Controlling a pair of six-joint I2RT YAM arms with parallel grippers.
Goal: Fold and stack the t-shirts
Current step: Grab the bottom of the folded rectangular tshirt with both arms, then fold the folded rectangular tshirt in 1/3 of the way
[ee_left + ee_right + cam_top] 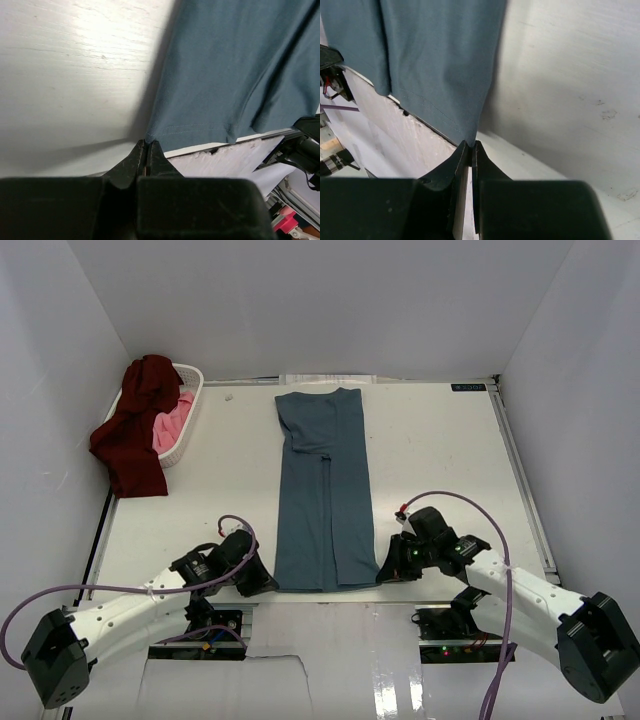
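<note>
The teal-blue t-shirt (325, 490) lies flat in the middle of the table, folded lengthwise into a long strip with both sides turned in. My left gripper (262, 583) is shut on its near left hem corner (150, 136). My right gripper (388, 571) is shut on its near right hem corner (471, 141). The hem lies along the table's near edge. The maroon t-shirt (135, 425) hangs over the white laundry basket (190, 400) at the far left. The pink t-shirt (172, 427) lies inside the basket.
White walls close in the back and both sides. A small white scrap (228, 396) lies by the basket. The arm bases (215, 628) and cables sit just below the table's near edge (210, 147).
</note>
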